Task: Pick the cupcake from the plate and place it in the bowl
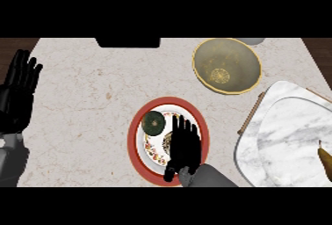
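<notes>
Right hand (183,147) open, fingers straight, over plate (134,136), just beside cupcake (153,122). Left hand (18,88) open, counter (84,110) left edge. Bowl (214,52) near far right corner.

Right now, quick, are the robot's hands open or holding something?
Left hand: open, fingers up, at the counter left edge, holding nothing.
Right hand: open, fingers straight, over the plate beside the cupcake, holding nothing.

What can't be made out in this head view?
Head view only.
- Middle of the plate: covered by the right hand; contact with it cannot be told.
- Yellow item on the marble board: cut off by the right edge.
- Black object at the far side of the counter: cut off at the top.
</notes>
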Robot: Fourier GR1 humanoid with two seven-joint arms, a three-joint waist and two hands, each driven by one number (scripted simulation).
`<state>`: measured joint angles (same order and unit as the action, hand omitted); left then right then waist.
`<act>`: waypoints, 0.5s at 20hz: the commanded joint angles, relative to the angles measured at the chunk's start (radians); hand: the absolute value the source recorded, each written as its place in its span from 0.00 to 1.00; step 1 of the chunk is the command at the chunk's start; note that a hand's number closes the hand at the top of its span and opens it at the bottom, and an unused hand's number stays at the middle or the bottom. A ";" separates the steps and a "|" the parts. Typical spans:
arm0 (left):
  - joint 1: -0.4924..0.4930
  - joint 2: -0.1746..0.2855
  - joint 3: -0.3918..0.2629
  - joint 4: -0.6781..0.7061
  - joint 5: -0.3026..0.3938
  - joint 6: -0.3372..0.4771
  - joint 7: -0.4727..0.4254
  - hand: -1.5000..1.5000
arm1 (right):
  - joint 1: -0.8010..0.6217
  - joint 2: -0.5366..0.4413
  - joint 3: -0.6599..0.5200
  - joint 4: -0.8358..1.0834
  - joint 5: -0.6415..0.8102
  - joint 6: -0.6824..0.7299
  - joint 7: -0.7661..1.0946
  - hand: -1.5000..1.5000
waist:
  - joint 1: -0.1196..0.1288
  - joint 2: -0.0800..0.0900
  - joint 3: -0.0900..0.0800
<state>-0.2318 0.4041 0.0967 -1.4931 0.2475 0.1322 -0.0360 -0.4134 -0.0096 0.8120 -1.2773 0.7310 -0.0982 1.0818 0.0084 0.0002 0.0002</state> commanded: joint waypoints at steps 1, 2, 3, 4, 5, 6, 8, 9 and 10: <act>-0.006 -0.009 0.017 0.047 -0.004 -0.027 -0.041 0.50 | -0.028 0.009 -0.032 0.082 -0.038 -0.048 0.073 0.00 | -0.001 0.002 0.000; 0.006 -0.029 -0.005 -0.003 -0.018 -0.012 -0.008 0.50 | -0.028 0.009 -0.043 0.117 -0.030 -0.061 0.016 0.00 | -0.001 0.001 0.000; -0.045 -0.021 0.019 0.093 -0.028 -0.020 -0.056 0.50 | 0.003 0.009 -0.083 0.133 0.009 -0.044 -0.043 0.00 | -0.010 0.002 0.000; -0.035 -0.011 0.017 0.018 -0.027 -0.008 0.019 0.50 | 0.044 0.009 0.030 0.028 0.044 -0.060 0.084 0.00 | -0.007 -0.001 0.000; 0.005 0.023 0.069 0.042 0.033 -0.098 -0.038 0.50 | 0.046 0.009 -0.014 0.143 0.058 -0.118 -0.066 1.00 | -0.003 0.000 0.000; 0.025 -0.031 0.022 0.004 -0.045 -0.011 -0.042 0.50 | 0.032 0.005 -0.068 0.139 0.088 -0.109 -0.126 1.00 | -0.005 0.000 0.000; -0.026 -0.036 0.021 0.011 -0.032 -0.012 0.032 0.50 | 0.008 0.009 -0.035 0.122 0.105 -0.128 -0.093 1.00 | -0.006 0.000 0.000; -0.031 -0.001 0.053 0.020 -0.012 -0.061 0.024 0.50 | 0.044 0.009 -0.053 0.062 0.148 -0.085 -0.082 1.00 | -0.009 -0.001 0.000; 0.003 -0.046 0.044 0.038 -0.042 -0.036 -0.045 0.50 | 0.020 0.010 -0.064 0.106 0.137 -0.102 -0.109 1.00 | -0.006 0.000 0.000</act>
<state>-0.2403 0.3815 0.1287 -1.4678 0.2230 0.1006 -0.0509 -0.3972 0.0003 0.7655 -1.2057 0.8108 -0.1703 0.9956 0.0031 -0.0064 -0.0004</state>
